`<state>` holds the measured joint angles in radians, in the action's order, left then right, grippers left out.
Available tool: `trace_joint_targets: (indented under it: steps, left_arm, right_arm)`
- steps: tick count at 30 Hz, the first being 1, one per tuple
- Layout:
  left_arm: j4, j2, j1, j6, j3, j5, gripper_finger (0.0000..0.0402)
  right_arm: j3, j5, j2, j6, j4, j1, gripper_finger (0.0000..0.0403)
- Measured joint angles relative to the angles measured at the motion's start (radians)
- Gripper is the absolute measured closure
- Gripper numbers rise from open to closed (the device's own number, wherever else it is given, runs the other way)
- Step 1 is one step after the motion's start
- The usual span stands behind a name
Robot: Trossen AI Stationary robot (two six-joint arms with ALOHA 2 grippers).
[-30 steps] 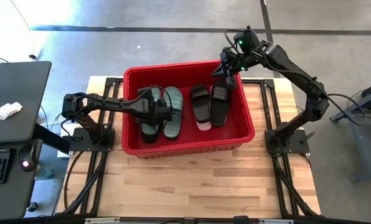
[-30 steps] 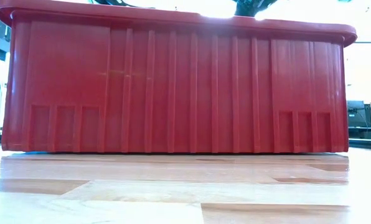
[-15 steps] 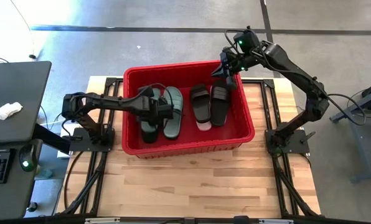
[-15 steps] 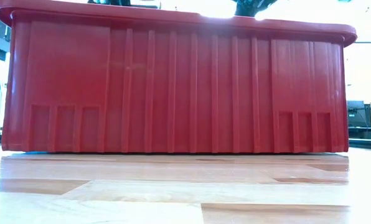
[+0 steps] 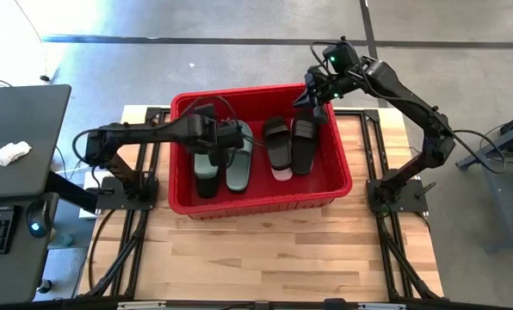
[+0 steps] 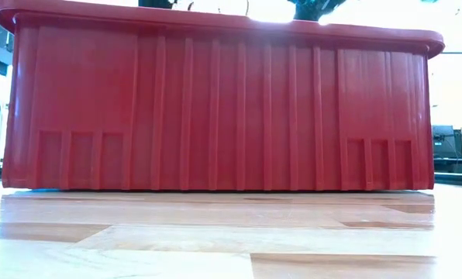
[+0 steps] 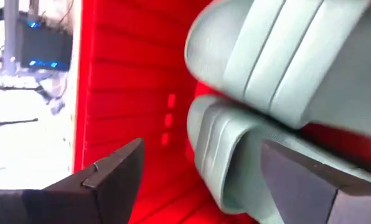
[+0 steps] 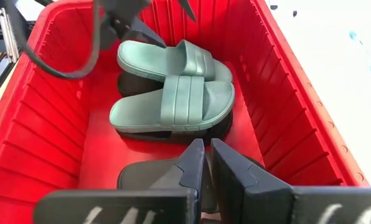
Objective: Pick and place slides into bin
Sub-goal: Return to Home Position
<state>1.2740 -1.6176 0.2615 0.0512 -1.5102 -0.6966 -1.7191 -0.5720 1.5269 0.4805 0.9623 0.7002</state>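
Dark and set wide apart, the fingers (image 7: 114, 177) of the left gripper (image 7: 201, 149) stand open with nothing between them. Just beyond them are the two sage green foam slide sandals (image 8: 173, 99). In the high view this gripper hovers over the 12 o'clock ends of the green pair, inside the large rectangular red plastic bin (image 5: 256, 205).

The green sandals lie side by side in the 9 o'clock half of the bin, and each rests on a black foam sandal underneath (image 8: 167, 132). In the 3 o'clock half a second black pair (image 5: 291, 142) lies side by side. A pale pink edge (image 5: 281, 174) shows under it at its 6 o'clock end.

The right gripper (image 8: 207, 144) has its fingers pressed almost together and holds nothing. It hangs above the bin's corner at 1 o'clock. The bin stands on the light wooden table (image 5: 265, 250).
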Motion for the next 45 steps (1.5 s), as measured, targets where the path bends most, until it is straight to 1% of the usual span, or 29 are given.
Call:
trace_joint_targets:
  steps: [4,7,9,13,17,20,23,27,29,31,34,36,38,40,42,44,45]
  left_arm:
    - [-0.049,0.000,0.000,-0.103,-0.098,0.050,0.0118]
    - [-0.119,0.000,0.000,-0.254,-0.186,0.103,0.0130]
    - [-0.181,0.000,0.000,-0.367,-0.253,0.156,0.0139]
    - [-0.308,0.011,0.013,-0.567,-0.374,0.316,0.0163]
    - [-0.390,0.030,0.042,-0.689,-0.455,0.482,0.0196]
    - [-0.396,0.052,0.095,-0.729,-0.472,0.555,0.0226]
    - [-0.358,0.079,0.183,-0.732,-0.472,0.635,0.0258]
    - [-0.303,0.113,0.291,-0.725,-0.472,0.789,0.0298]
    - [-0.291,0.127,0.323,-0.728,-0.471,0.867,0.0318]
    - [-0.291,0.142,0.336,-0.742,-0.471,0.920,0.0337]
    - [-0.321,0.183,0.334,-0.762,-0.426,0.945,0.0365]
    - [-0.367,0.229,0.334,-0.762,-0.363,0.945,0.0384]
    - [-0.439,0.292,0.334,-0.751,-0.268,0.944,0.0397]
    - [-0.533,0.368,0.334,-0.724,-0.154,0.933,0.0396]
    - [-0.635,0.452,0.335,-0.692,-0.027,0.899,0.0388]
    - [-0.739,0.530,0.335,-0.651,0.087,0.863,0.0381]
    - [-0.787,0.566,0.335,-0.632,0.139,0.857,0.0379]
  right_arm:
    - [0.000,0.000,0.000,0.010,0.000,0.000,0.0382]
    - [0.000,0.000,0.000,0.017,0.000,0.000,0.0382]
    - [0.000,0.000,0.000,0.017,0.000,0.000,0.0382]
    - [0.000,0.000,0.000,0.008,0.015,0.000,0.0382]
    - [0.000,-0.015,-0.002,-0.010,0.048,0.009,0.0382]
    - [0.000,-0.036,-0.014,-0.030,0.061,0.018,0.0382]
    - [0.000,-0.081,-0.045,-0.035,0.081,0.038,0.0382]
    - [0.000,-0.157,-0.115,-0.045,0.098,0.071,0.0383]
    - [0.000,-0.190,-0.157,-0.057,0.099,0.089,0.0386]
    - [0.000,-0.236,-0.203,-0.058,0.098,0.103,0.0390]
    - [0.000,-0.297,-0.273,-0.073,0.096,0.121,0.0400]
    - [0.000,-0.310,-0.319,-0.085,0.095,0.132,0.0402]
    - [0.000,-0.310,-0.366,-0.099,0.095,0.142,0.0402]
    - [0.000,-0.312,-0.409,-0.107,0.091,0.151,0.0402]
    - [0.002,-0.323,-0.448,-0.124,0.068,0.158,0.0402]
    - [0.053,-0.357,-0.501,-0.182,-0.038,0.159,0.0403]
    - [0.105,-0.374,-0.533,-0.234,-0.130,0.159,0.0403]
